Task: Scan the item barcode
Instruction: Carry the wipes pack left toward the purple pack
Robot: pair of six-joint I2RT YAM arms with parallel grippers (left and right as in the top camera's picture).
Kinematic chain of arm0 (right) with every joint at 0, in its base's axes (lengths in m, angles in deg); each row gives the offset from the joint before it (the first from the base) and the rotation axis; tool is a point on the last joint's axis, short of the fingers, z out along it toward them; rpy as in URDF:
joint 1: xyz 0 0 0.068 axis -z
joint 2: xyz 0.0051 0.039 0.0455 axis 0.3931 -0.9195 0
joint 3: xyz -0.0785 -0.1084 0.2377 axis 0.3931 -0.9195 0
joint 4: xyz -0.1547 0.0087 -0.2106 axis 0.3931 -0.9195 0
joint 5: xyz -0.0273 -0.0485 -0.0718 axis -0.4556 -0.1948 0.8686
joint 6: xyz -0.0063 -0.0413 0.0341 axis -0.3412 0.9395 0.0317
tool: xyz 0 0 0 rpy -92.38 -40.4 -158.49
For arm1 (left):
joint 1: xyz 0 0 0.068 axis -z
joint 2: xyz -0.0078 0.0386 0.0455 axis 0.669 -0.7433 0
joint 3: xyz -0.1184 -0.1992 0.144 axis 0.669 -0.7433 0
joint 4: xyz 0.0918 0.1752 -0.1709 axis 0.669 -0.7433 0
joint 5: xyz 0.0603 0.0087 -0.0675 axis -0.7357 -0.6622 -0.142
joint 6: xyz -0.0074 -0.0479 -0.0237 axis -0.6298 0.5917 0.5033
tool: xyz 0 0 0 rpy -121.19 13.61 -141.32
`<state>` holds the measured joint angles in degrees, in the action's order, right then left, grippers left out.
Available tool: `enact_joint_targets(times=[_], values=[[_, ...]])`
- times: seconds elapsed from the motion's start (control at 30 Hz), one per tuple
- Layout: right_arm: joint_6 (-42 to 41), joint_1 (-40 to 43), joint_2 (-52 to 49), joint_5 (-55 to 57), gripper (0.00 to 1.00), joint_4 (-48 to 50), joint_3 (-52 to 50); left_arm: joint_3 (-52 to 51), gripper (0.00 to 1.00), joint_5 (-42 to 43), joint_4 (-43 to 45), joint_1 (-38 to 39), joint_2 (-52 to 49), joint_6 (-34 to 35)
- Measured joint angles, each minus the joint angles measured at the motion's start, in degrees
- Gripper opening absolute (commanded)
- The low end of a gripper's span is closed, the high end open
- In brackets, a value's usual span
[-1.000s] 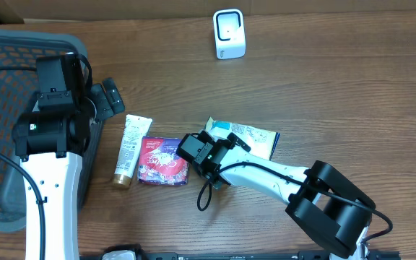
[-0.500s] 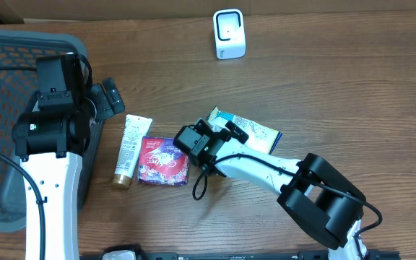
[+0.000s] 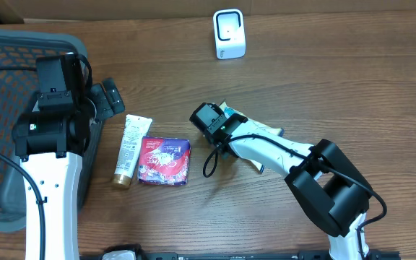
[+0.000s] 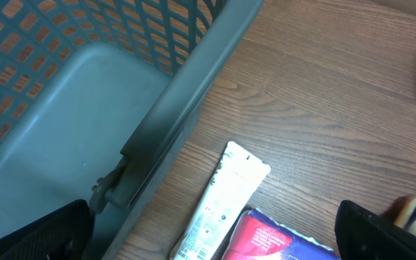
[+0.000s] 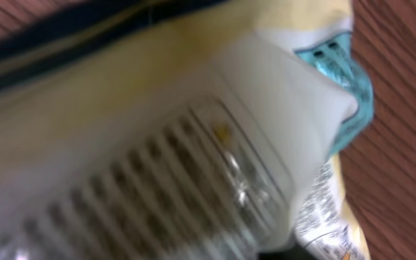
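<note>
As I reach for the packet, nothing is scanned yet and my hold on it is unproven.

A broad stretch of the wooden table (image 3: 352,79) separates the grey mesh basket (image 3: 6,58) on the left, where my left claw (image 3: 105,97) hangs spread and empty beside the rim, from the yellow-and-teal packet (image 3: 262,135) lying flat near the middle. The white scanner (image 3: 229,34) stands upright at the far edge, well apart from the packet. My right claw (image 3: 211,123) is over the packet's left end and closing, but the wrist view is a blur. The risk I see is that a slick wrapper pinched by one end could slip or droop in the lift, hiding its barcode.
</note>
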<state>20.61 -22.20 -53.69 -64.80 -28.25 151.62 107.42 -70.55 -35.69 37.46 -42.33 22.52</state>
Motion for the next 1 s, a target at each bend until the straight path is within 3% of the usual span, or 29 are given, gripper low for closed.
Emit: enact_joint_targets(times=[0.27, 0.4, 0.5, 0.9, 1.0], values=[[-1.57, 0.35, 0.63, -1.66, 0.04, 0.44, 0.35, 0.0, 1.0, 0.0, 0.0, 0.0, 0.0, 0.0], [-2.45, 0.26, 0.2, -6.29, 0.04, -6.49, 3.96, 0.0, 1.0, 0.0, 0.0, 0.0, 0.0, 0.0], [-3.26, 0.24, -0.46, -10.97, 1.0, -12.04, 8.2, 0.0, 1.0, 0.0, 0.0, 0.0, 0.0, 0.0], [-5.14, -0.92, -1.03, -11.89, 0.99, -19.06, 10.91, 0.0, 1.0, 0.0, 0.0, 0.0, 0.0, 0.0], [-7.43, -3.06, -1.09, -11.63, 0.87, -19.89, 10.91, 0.0, 1.0, 0.0, 0.0, 0.0, 0.0, 0.0]])
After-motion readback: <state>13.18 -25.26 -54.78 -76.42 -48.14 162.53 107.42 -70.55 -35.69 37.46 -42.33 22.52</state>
